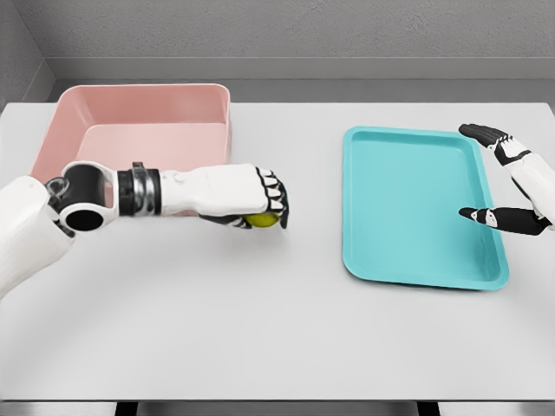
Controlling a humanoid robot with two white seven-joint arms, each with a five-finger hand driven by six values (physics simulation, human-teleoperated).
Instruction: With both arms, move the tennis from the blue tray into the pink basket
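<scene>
While grey walls back the white worktop [260, 329], left hand [260, 204] grips the tennis ball [262, 220]; right hand [507, 186] hangs open.

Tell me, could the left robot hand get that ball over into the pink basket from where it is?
Probably yes. The left robot hand grips the tennis ball just beside the pink basket, and nothing stands between them; it would need to clear the basket's near wall.

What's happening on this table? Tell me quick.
The left hand is curled around the yellow-green tennis ball, holding it over the white table between the pink basket and the blue tray. The right hand sits open at the tray's right edge, holding nothing. The ball isn't in the basket yet.
</scene>
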